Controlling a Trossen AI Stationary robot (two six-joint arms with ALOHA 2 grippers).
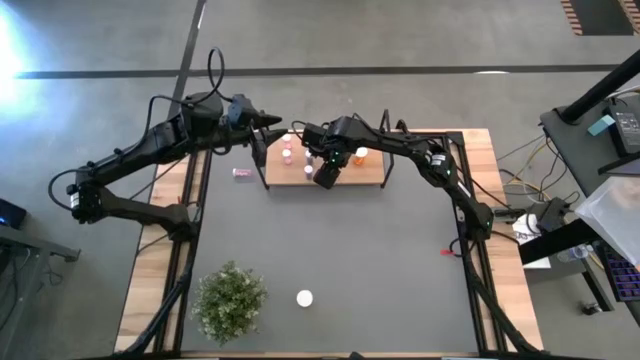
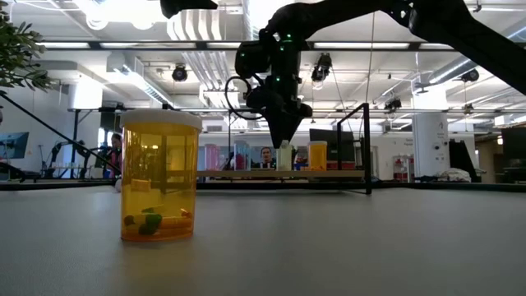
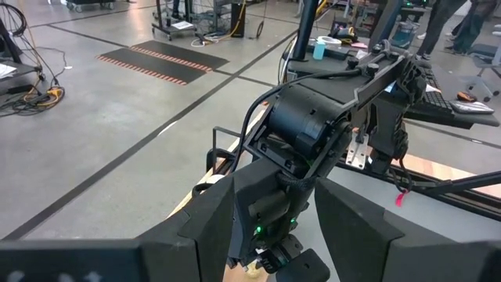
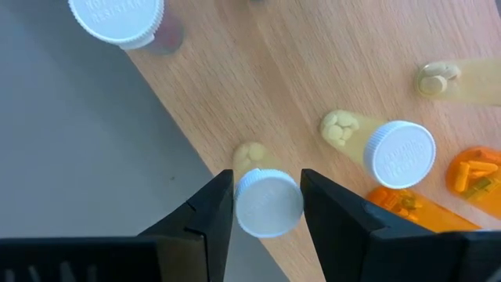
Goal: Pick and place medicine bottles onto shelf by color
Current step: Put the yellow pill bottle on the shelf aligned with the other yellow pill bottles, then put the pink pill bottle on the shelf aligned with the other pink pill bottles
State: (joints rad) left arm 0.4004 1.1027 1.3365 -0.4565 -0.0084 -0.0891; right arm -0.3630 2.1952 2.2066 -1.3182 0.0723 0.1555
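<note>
The shelf (image 1: 325, 178), a light wooden board with black wire ends, stands at the table's far middle. On it stand pink bottles (image 1: 288, 150), an orange bottle (image 1: 361, 155) and pale bottles (image 4: 399, 153). My right gripper (image 1: 325, 176) points down over the shelf's near edge, shut on a pale white-capped bottle (image 4: 268, 204). My left gripper (image 1: 275, 124) hovers open and empty above the shelf's far left corner. A pink bottle (image 1: 241, 172) lies on the mat left of the shelf. A large orange bottle (image 2: 159, 177) stands near the table's front. My right gripper has the pale bottle's white cap (image 4: 268, 205) between its two fingers, one on each side. The fingers come from above, pointing down. The bottle (image 2: 285, 156) stands upright with its base on the shelf board, close to the board's near edge.
A green potted plant (image 1: 230, 300) stands at the front left, beside the large orange bottle (image 1: 304, 297). The black wire frames (image 2: 364, 148) rise at the shelf's ends. The dark mat (image 1: 340, 250) between the shelf and the front holds the large orange bottle.
</note>
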